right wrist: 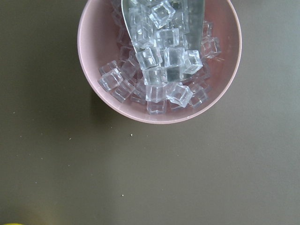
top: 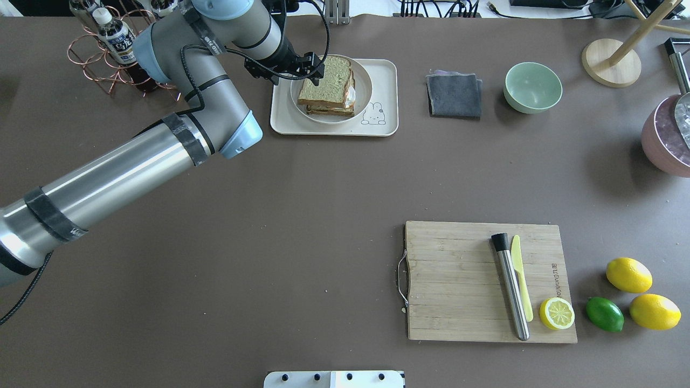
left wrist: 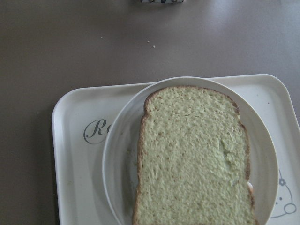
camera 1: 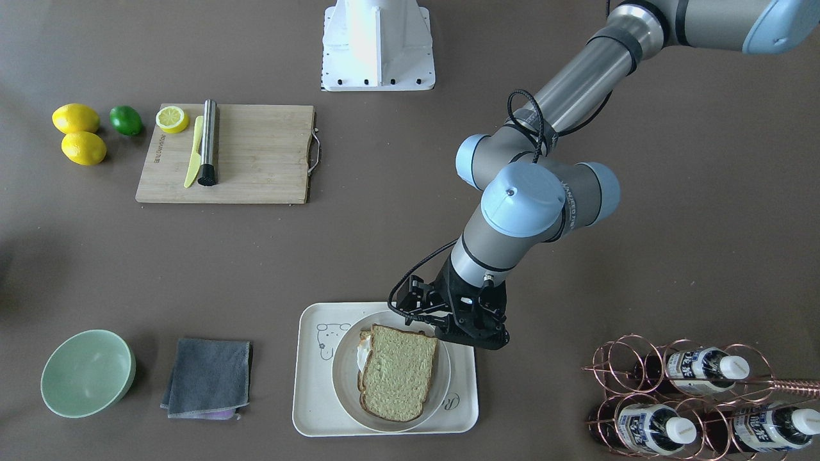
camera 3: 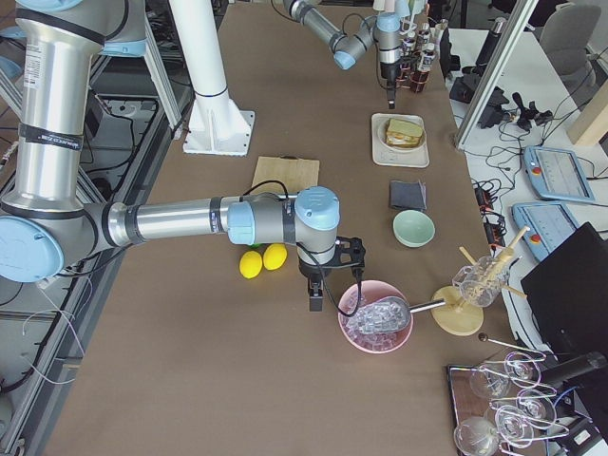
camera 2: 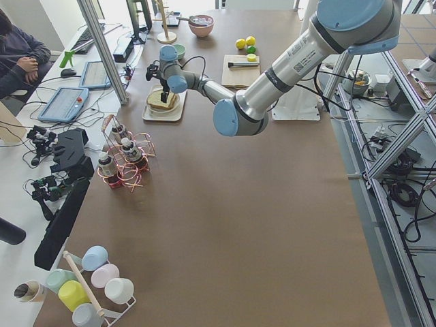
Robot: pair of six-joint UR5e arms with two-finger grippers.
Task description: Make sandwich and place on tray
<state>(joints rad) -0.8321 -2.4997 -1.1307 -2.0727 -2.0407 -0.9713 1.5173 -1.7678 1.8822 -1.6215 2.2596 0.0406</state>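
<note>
The sandwich (camera 1: 398, 372) is stacked on the plate (camera 1: 344, 379) in the tray (camera 1: 307, 397). It is found just right of and below the left gripper (camera 1: 471, 336) (grip cannot be told). The right gripper (camera 3: 313, 298), likewise unreadable, is well apart.

Only a cursive "R" can be read, on the tray (left wrist: 70, 187).

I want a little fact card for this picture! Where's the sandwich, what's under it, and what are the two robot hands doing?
sandwich: two bread slices stacked, egg white peeking out, lying on the plate
plate: round, white, on the tray
tray: cream, bear drawing, on the table
left gripper: at the sandwich's corner; jaws open or shut, cannot tell
right gripper: near the pink bowl of ice cubes; jaws cannot tell
</note>
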